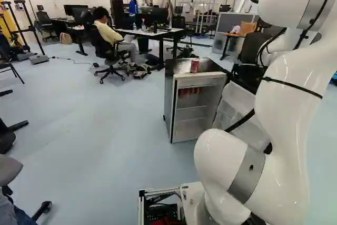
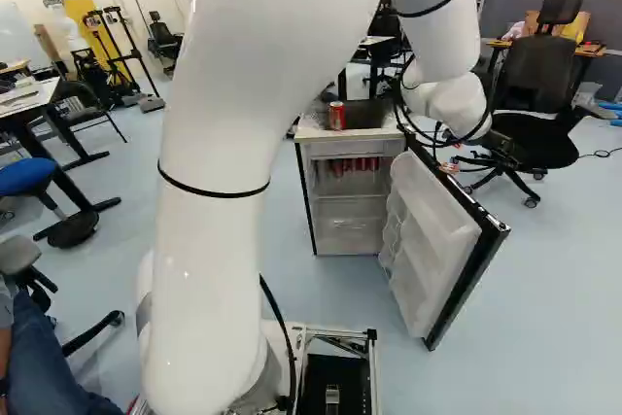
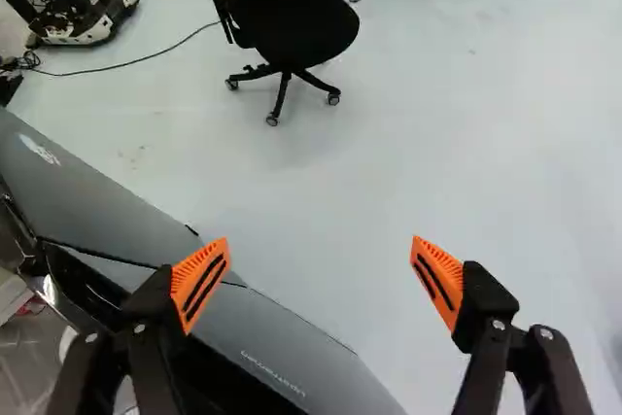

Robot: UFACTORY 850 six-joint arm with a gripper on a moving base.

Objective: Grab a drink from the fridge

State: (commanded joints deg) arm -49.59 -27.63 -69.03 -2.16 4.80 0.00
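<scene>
The claw (image 3: 320,248) is spread wide with nothing held over the open door (image 2: 428,240), while the red cans (image 2: 356,165) are seen high inside the fridge (image 2: 302,177), left of it in the right base view, so a leftward swing is called for.

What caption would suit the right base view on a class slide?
Open fridge with its door swung wide, one red can on top and what look like more red cans inside.
</scene>
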